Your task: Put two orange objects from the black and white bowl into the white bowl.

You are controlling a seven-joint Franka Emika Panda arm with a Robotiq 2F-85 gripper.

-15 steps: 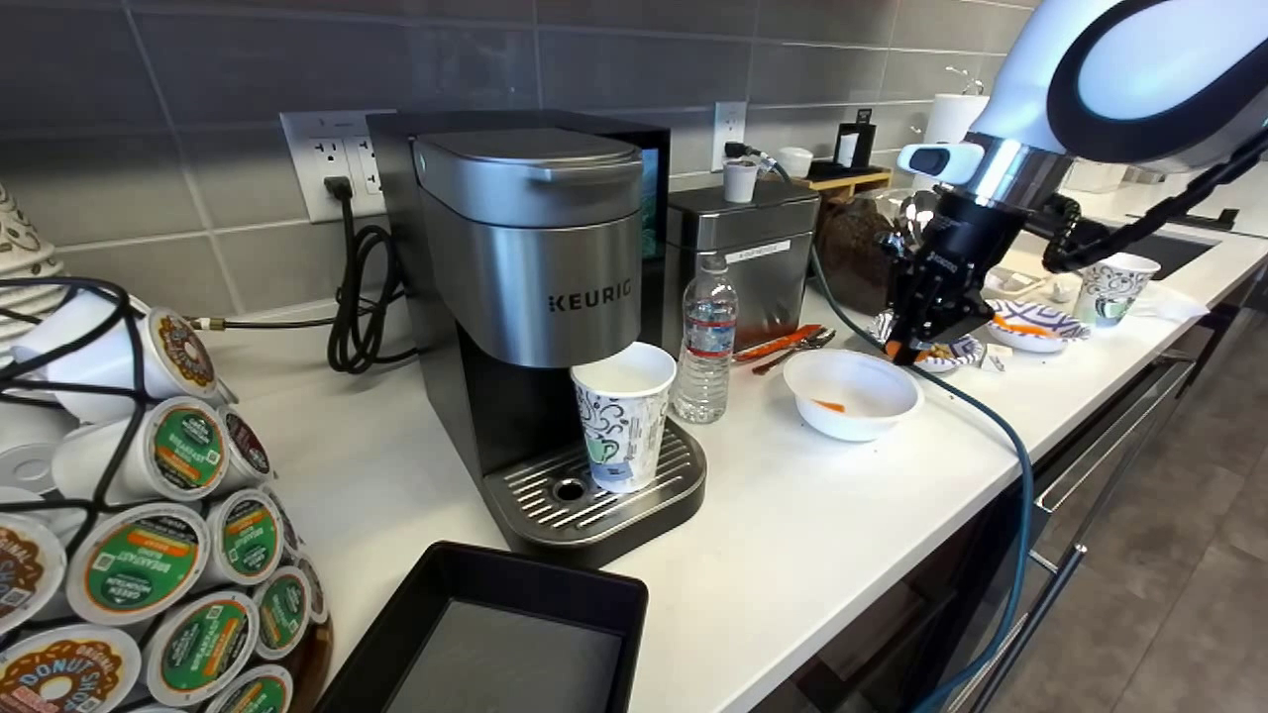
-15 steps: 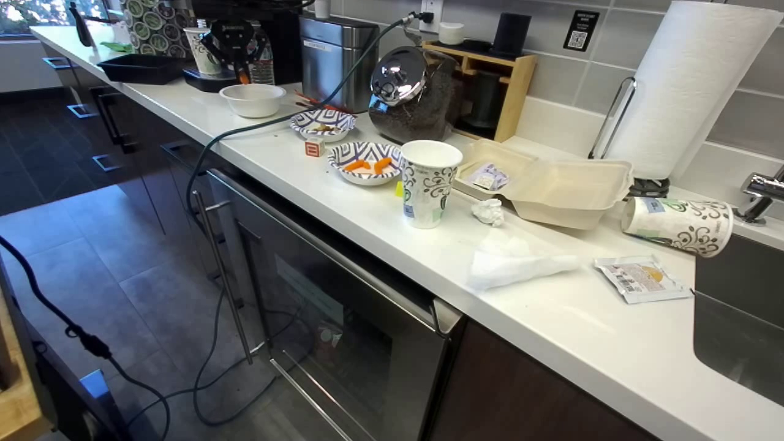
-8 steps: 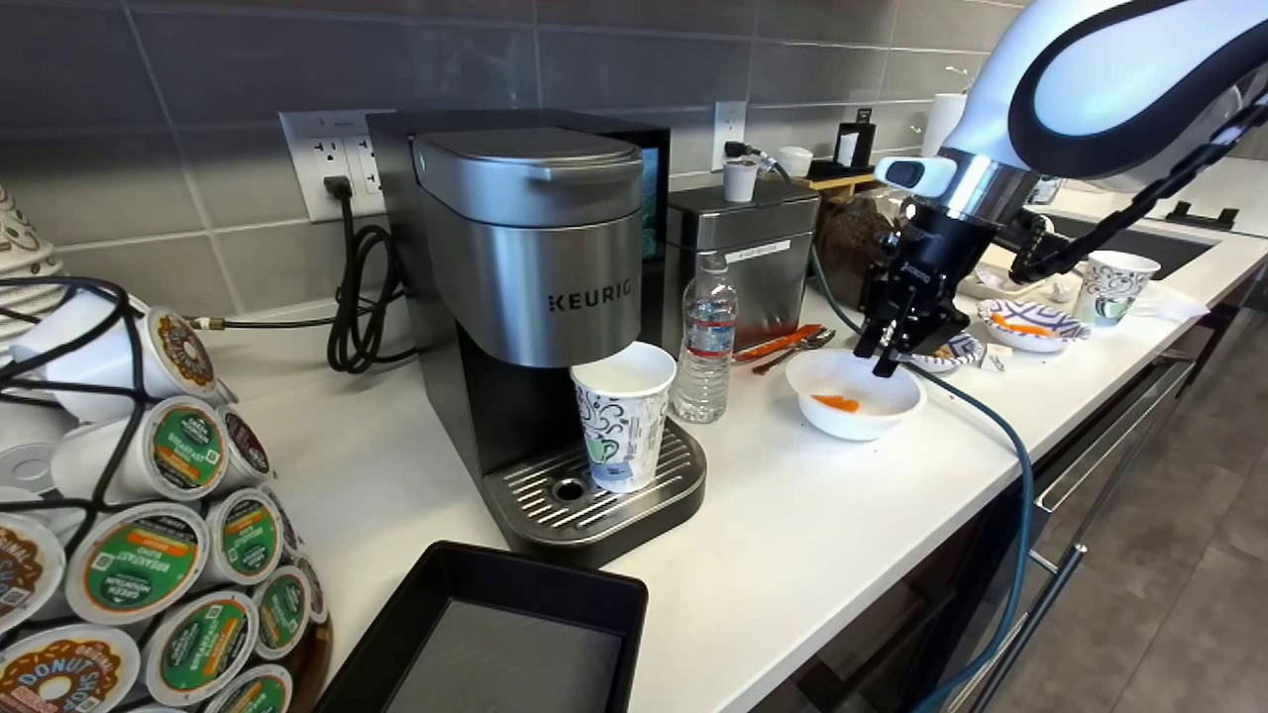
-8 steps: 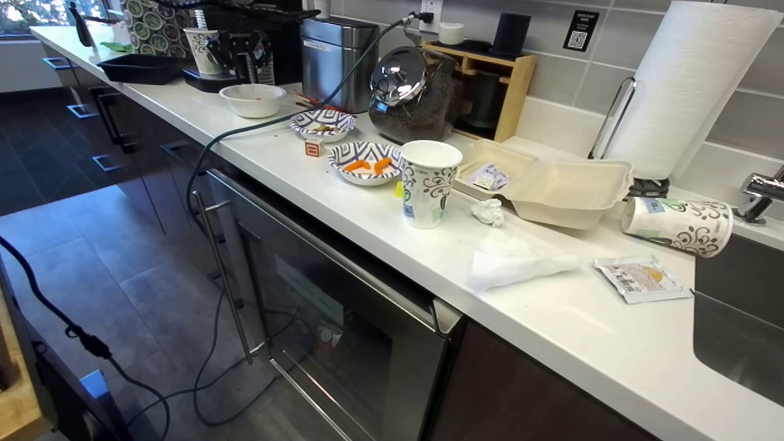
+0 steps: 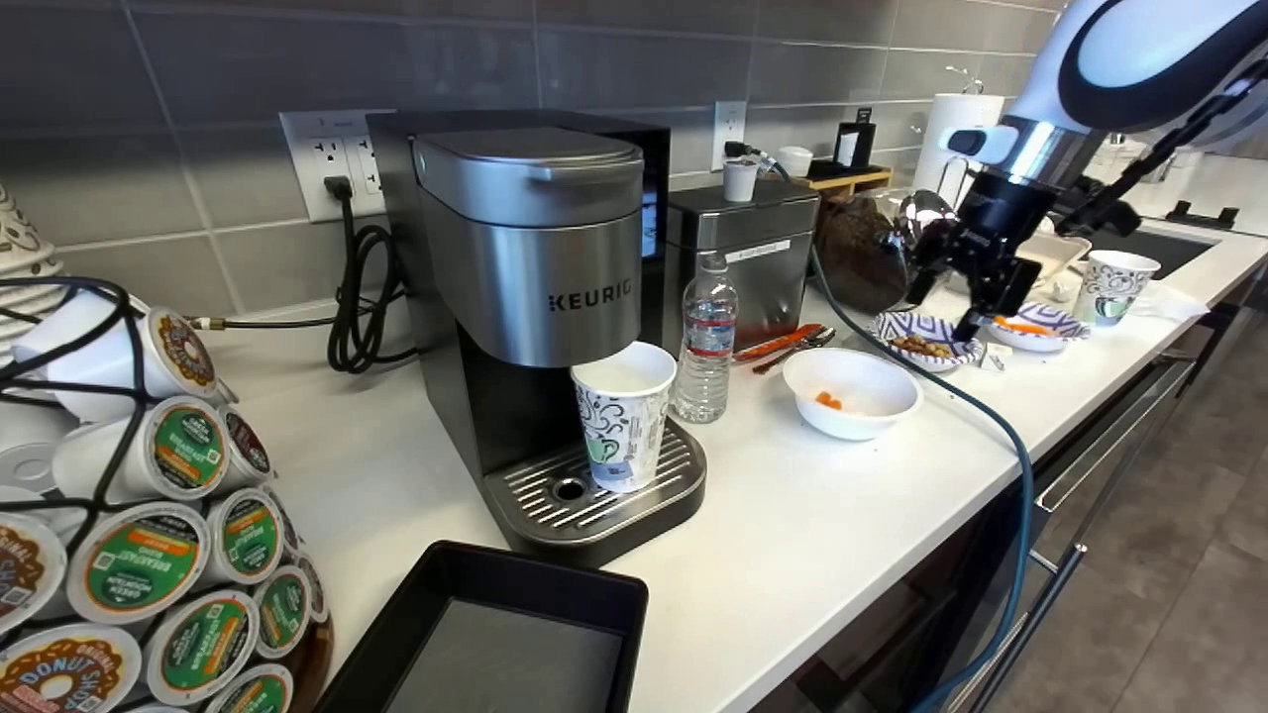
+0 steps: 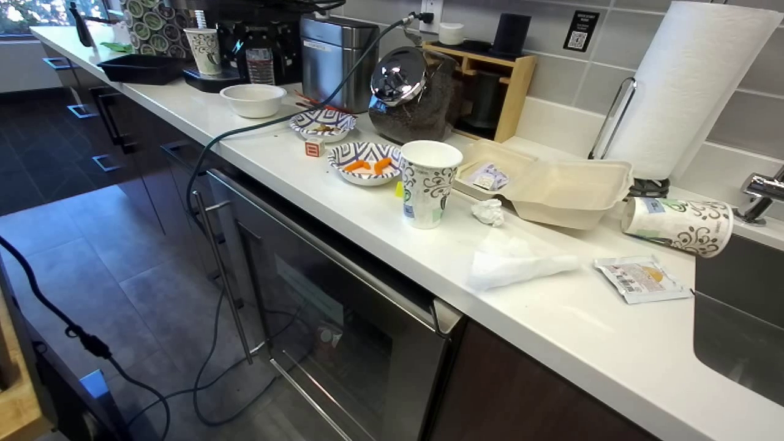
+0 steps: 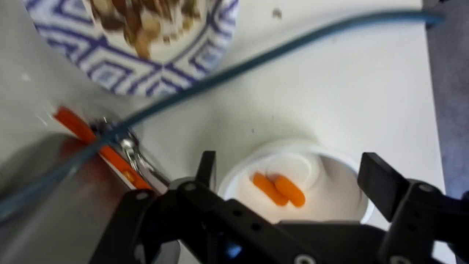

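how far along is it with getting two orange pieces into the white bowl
Done: two orange pieces lie in the white bowl. In hand: nothing; the gripper is open. Left: probably no transfers, though other orange pieces lie in a patterned bowl.

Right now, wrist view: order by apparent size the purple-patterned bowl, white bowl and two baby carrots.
1. Purple-patterned bowl, cut off at frame top
2. White bowl, partly behind the gripper
3. Baby carrots: the two look alike, unranked
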